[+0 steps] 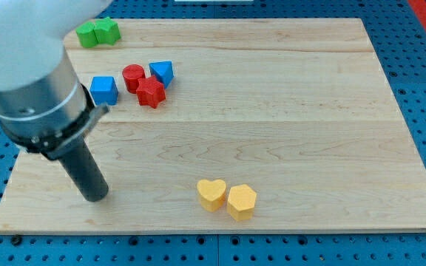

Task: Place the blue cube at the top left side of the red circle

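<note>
The blue cube [103, 89] sits on the wooden board near the view's upper left. The red circle [132, 76] stands just to its right, with a small gap between them. My tip [95, 195] rests on the board at the view's lower left, well below the blue cube and apart from every block. The arm's large grey body fills the view's upper left corner and hides the board's left edge there.
A red star [151, 94] touches the red circle's lower right. A blue triangle [162, 72] sits right of the circle. Two green blocks [98, 32] lie at the top left. A yellow heart [211, 194] and a yellow hexagon [241, 202] lie near the bottom edge.
</note>
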You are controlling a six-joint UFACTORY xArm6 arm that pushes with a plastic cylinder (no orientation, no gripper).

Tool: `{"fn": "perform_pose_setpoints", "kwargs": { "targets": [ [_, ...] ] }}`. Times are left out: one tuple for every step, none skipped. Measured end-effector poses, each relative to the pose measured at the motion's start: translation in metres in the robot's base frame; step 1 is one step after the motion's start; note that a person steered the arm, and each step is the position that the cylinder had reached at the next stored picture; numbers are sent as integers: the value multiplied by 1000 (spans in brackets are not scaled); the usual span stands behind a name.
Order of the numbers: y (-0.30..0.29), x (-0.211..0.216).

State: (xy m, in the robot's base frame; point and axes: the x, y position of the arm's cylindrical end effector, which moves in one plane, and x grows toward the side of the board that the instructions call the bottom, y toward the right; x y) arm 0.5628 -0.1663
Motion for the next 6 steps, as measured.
{"fn": "perform_pose_setpoints", "kwargs": {
  "targets": [
    [-3, -40],
    [-10, -85],
    [-16, -129],
    [-23, -169],
    [-31, -204],
    [-34, -239]
  ]
}}
